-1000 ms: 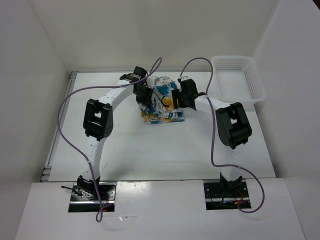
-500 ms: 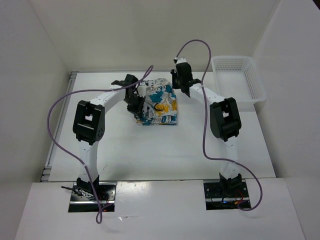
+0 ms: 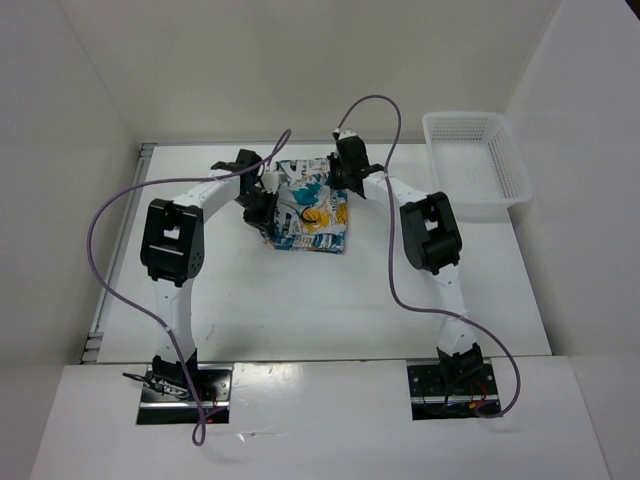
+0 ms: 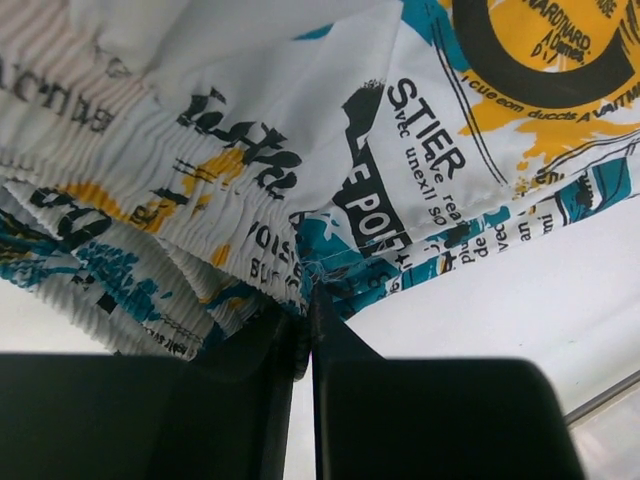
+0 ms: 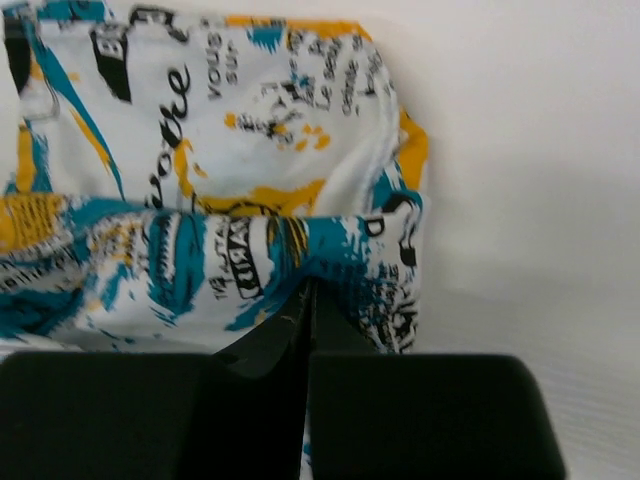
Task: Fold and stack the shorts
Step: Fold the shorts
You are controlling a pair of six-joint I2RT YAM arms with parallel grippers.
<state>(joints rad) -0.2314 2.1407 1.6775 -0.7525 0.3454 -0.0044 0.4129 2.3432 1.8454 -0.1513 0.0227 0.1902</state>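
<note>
Shorts (image 3: 310, 205) folded into a rough rectangle; my right gripper (image 5: 306, 290) at their 1 o'clock pinches the fabric. Left gripper (image 4: 305, 297) at 9 o'clock looks narrow, can't tell if it's holding.

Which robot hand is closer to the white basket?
The right gripper: it sits on the side of the shorts facing the basket; the left gripper sits opposite.

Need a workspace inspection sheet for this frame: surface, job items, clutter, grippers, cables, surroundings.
Surface: white table, no spills seen.
Job's things: shorts, folded into a rough rectangle at far centre between the two grippers.
Clutter: white basket, far right corner, nothing in it.
Grippers: left gripper at the shorts' edge, jaws nearly together, grip unclear; right gripper shut, pinching a fold of the shorts.
Cables: purple cables, one per arm, looping free.
Surroundings: white walls; nothing else seen.
</note>
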